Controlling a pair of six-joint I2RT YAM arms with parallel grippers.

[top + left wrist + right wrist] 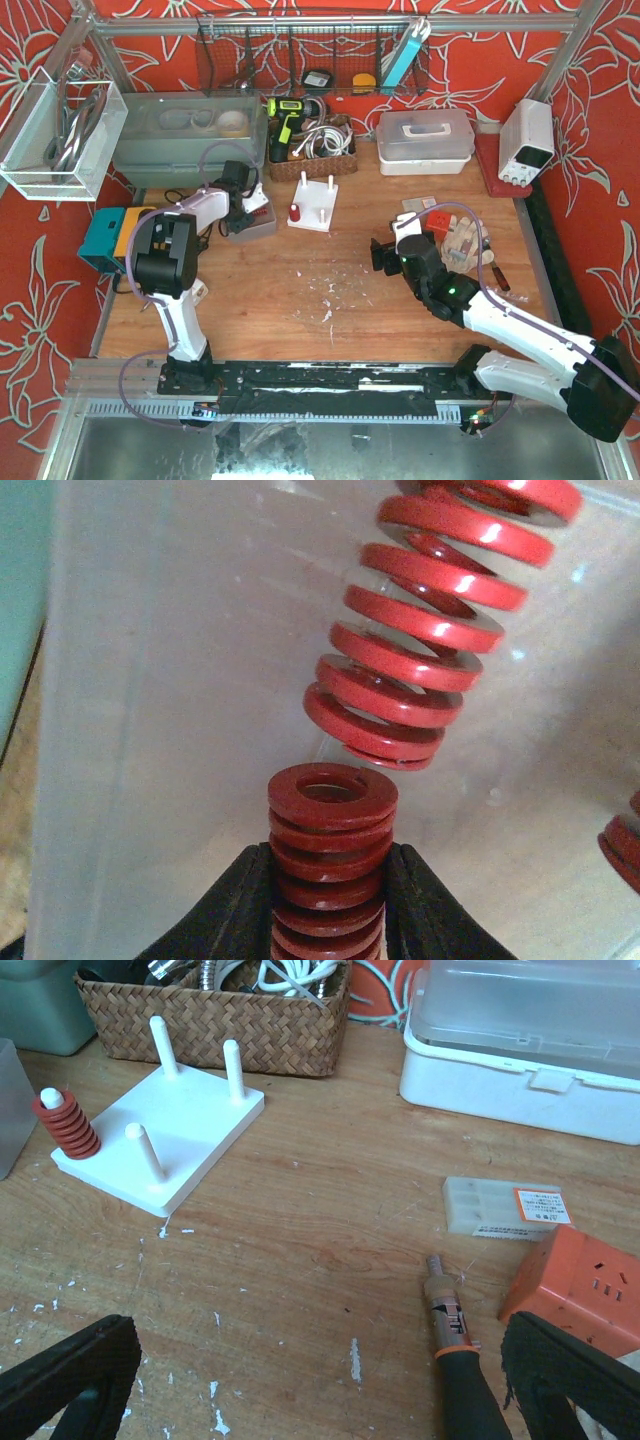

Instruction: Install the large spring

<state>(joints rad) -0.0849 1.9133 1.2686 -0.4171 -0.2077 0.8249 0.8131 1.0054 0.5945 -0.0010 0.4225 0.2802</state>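
Note:
My left gripper (328, 865) is down in a translucent bin (150, 680), shut on a dark red spring (332, 825) that stands upright between its black fingers (235, 910). Just beyond it a wider, brighter red spring (420, 650), the large spring, leans tilted against the bin wall. From above, the left gripper (240, 205) is over the bin (252, 224). A white peg board (165, 1135) carries a small red spring (66, 1125) on one peg. My right gripper (320, 1355) is open over bare wood with nothing in it.
A wicker basket (210, 1010) and a white lidded box (530, 1030) stand behind the peg board. A screwdriver (455, 1350), an orange socket block (580, 1280) and a small plastic case (505, 1205) lie near my right gripper. Another red spring (625, 840) shows at the bin's right.

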